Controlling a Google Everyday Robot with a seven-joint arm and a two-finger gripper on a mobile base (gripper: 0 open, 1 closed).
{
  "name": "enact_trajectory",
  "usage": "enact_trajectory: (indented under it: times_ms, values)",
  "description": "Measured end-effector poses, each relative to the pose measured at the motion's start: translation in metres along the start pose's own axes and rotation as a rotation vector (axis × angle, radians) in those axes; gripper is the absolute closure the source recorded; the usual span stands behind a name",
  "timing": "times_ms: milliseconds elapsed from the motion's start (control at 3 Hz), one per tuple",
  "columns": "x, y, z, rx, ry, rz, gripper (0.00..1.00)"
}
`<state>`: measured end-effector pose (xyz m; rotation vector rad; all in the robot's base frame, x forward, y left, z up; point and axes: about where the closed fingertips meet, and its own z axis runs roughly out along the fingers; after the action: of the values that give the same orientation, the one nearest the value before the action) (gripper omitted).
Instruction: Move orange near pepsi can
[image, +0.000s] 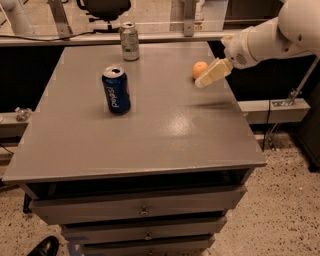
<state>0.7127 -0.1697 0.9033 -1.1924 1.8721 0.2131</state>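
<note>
The orange (199, 69) is a small round fruit on the grey table (150, 125), near its far right side. The pepsi can (116, 90) is dark blue with white lettering and stands upright left of the table's middle. My gripper (209, 76) comes in from the right on a white arm. Its cream fingertips hang just right of and in front of the orange, partly covering it.
A silver-grey can (130, 41) stands at the table's far edge. The table has drawers (142, 211) below its front edge. A rail (150, 37) and an office chair (103, 9) lie behind. A black shoe (44, 247) is on the floor, lower left.
</note>
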Motion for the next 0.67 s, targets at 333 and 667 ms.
enact_trajectory:
  times_ms: [333, 667]
  values:
    - [0.006, -0.020, 0.027, 0.012, -0.009, 0.052, 0.00]
    - [0.009, -0.029, 0.051, 0.006, -0.016, 0.097, 0.00]
